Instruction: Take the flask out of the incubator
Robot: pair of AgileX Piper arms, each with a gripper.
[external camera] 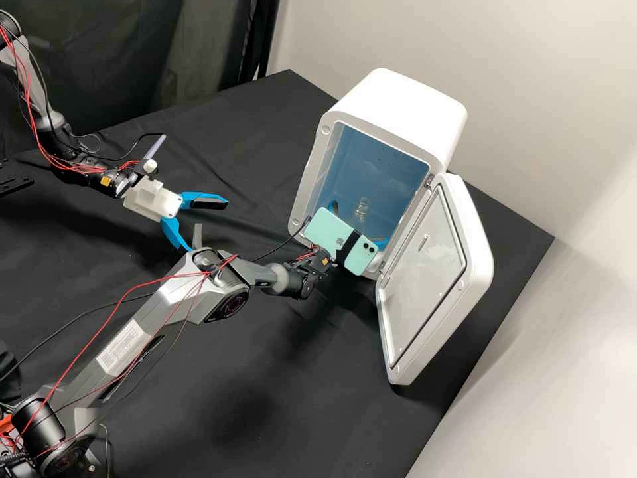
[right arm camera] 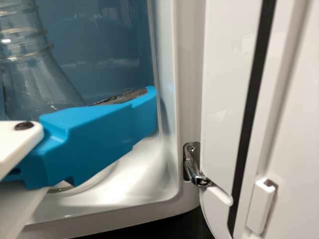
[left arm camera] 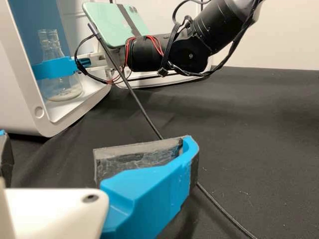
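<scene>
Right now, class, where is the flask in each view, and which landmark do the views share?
High view: flask inside the incubator, just above the green phone.
Left wrist view: flask on the incubator's floor, near its opening.
Right wrist view: flask close up, before the blue inner wall.
Shared landmark: the incubator's blue inner wall.

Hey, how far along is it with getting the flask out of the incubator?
Done: the incubator door stands open. In hand: the right gripper is inside at the flask, which stands on the chamber floor; I can't confirm a grip. Left: bringing the flask out. The left gripper hangs open over the bench.
</scene>
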